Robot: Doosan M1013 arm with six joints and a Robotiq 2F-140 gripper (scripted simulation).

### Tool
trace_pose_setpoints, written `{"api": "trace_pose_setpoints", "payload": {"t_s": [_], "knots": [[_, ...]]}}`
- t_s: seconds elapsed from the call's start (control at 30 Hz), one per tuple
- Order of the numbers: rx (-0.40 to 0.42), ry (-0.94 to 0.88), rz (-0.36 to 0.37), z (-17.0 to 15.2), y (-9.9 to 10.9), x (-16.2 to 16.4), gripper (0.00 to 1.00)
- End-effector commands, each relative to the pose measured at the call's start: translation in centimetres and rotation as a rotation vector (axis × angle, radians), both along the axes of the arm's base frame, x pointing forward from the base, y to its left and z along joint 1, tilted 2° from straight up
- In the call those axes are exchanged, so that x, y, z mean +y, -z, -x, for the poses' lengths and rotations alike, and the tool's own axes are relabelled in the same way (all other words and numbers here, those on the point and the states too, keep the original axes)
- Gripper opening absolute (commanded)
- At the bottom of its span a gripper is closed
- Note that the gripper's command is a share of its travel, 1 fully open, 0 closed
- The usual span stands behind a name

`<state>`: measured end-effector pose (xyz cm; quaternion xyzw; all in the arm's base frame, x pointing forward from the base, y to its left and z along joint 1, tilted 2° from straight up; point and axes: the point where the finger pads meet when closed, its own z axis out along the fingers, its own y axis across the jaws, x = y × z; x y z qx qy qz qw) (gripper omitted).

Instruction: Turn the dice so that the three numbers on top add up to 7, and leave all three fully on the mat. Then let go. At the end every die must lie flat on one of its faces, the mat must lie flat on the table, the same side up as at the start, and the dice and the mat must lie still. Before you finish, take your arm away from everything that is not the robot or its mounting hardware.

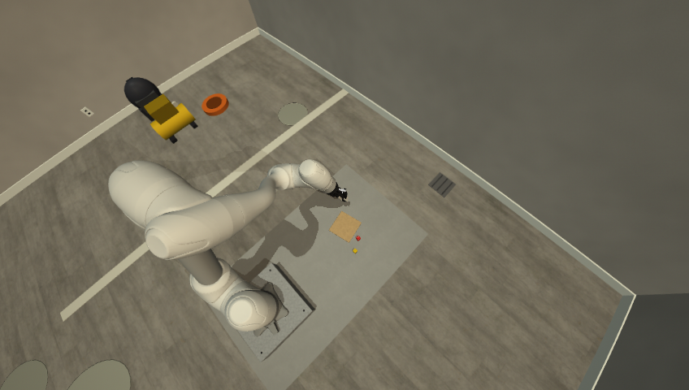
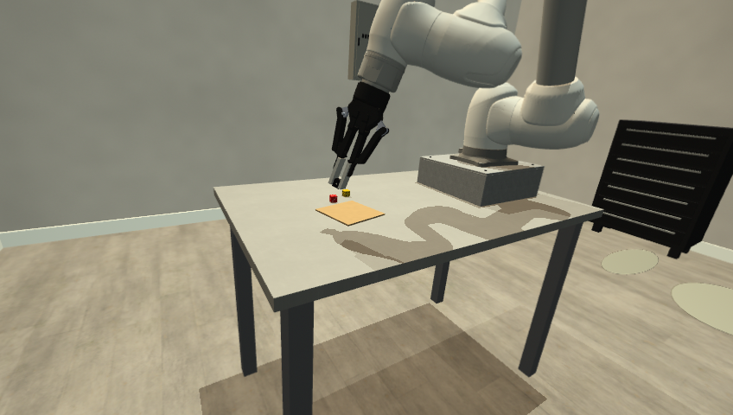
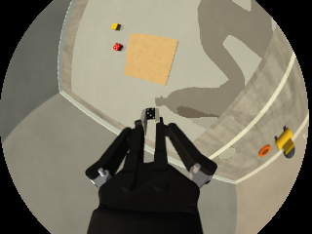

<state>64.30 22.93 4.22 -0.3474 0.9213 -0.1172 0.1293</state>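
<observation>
A tan square mat (image 1: 344, 226) lies flat on the grey table; it also shows in the exterior view (image 2: 350, 212) and the wrist view (image 3: 151, 58). A red die (image 1: 357, 237) (image 2: 333, 197) (image 3: 117, 46) and a yellow die (image 1: 354, 250) (image 2: 346, 193) (image 3: 116, 26) lie on the table just off one edge of the mat, not on it. My gripper (image 2: 336, 182) (image 1: 344, 193) (image 3: 151, 114) hangs above the table, near its edge on the mat's other side. It is shut on a small dark die held at the fingertips. Its faces are too small to read.
The arm's grey base block (image 2: 478, 177) stands on the table's far corner. A black slatted rack (image 2: 663, 185) stands on the floor to the right. A yellow cart (image 1: 166, 115) and an orange ring (image 1: 214, 104) sit far off by the wall.
</observation>
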Motion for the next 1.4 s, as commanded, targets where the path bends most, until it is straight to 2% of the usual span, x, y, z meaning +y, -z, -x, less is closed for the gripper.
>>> {"api": "trace_pose_setpoints", "payload": {"t_s": [0.0,0.1,0.2,0.4,0.6,0.77,0.83,0.93,1.03,1.07,1.1,1.27,1.37], "knots": [[0.117,0.112,-0.062,3.2,1.0,0.6,0.09],[0.177,0.178,-0.097,5.3,1.4,1.4,0.09],[0.182,0.182,-0.100,5.4,1.4,1.5,0.09],[0.272,0.273,-0.153,8.5,1.8,3.1,0.09],[0.277,0.280,-0.160,8.7,1.8,3.3,0.09],[0.244,0.274,-0.181,8.8,1.9,3.2,0.09],[0.193,0.264,-0.213,8.9,1.8,3.2,0.09],[0.072,0.239,-0.289,9.2,1.9,3.0,0.09],[0.023,0.229,-0.320,9.3,2.0,2.9,0.09],[-0.024,0.219,-0.349,9.5,2.0,2.9,0.09],[-0.030,0.218,-0.353,9.5,2.0,2.9,0.09],[-0.171,0.189,-0.437,9.9,2.4,2.9,0.09],[-0.195,0.185,-0.448,9.9,2.4,2.7,0.09]]}}
